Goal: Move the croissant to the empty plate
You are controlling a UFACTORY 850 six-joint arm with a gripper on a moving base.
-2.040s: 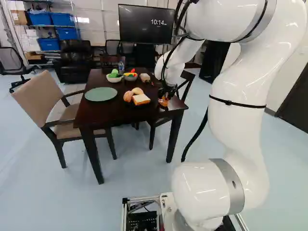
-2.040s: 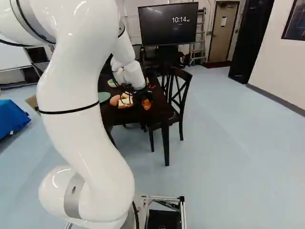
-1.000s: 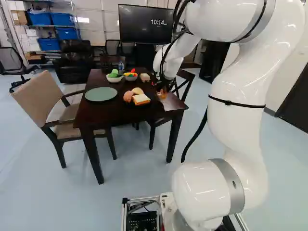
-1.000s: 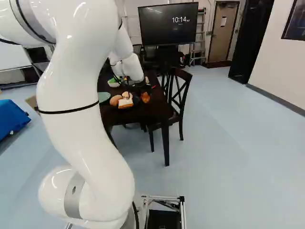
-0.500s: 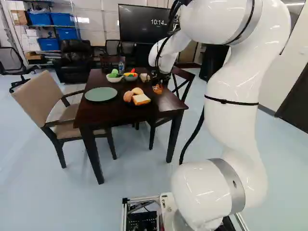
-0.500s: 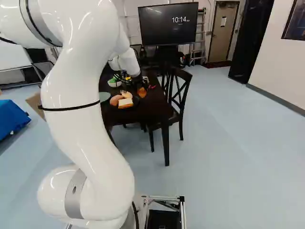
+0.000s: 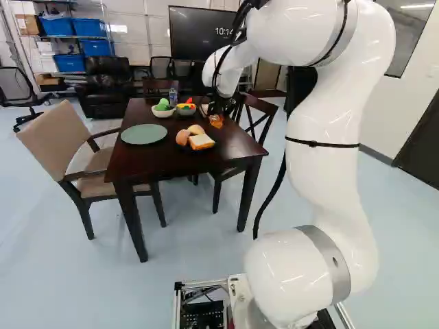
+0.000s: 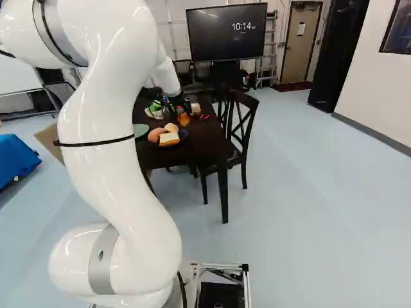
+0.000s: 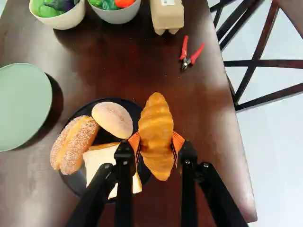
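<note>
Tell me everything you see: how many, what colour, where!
Table: 1, brown, ahead
Croissant: 1, golden, held above table
Plates: 2, green and black, on table
Rolls: 2, brown, on black plate
Sandwich: 1, white, on black plate
Bowls: 2, cream and grey, on table
Vegetables: several, mostly green, in bowls
Carton: 1, tan, on table
Cutters: 1, red, on table
Bottle: 1, bluish, behind bowls
Chairs: several, tan, brown, black, around room
Bins: 4, blue, far left
Screen: 1, black, far end
Door: 1, brown, far end
Ladder: 1, grey, beside door
Cloth: 1, blue, right base view's left
Arm: 1, white, up close
Gripper: 1, black and orange, gripping croissant
</note>
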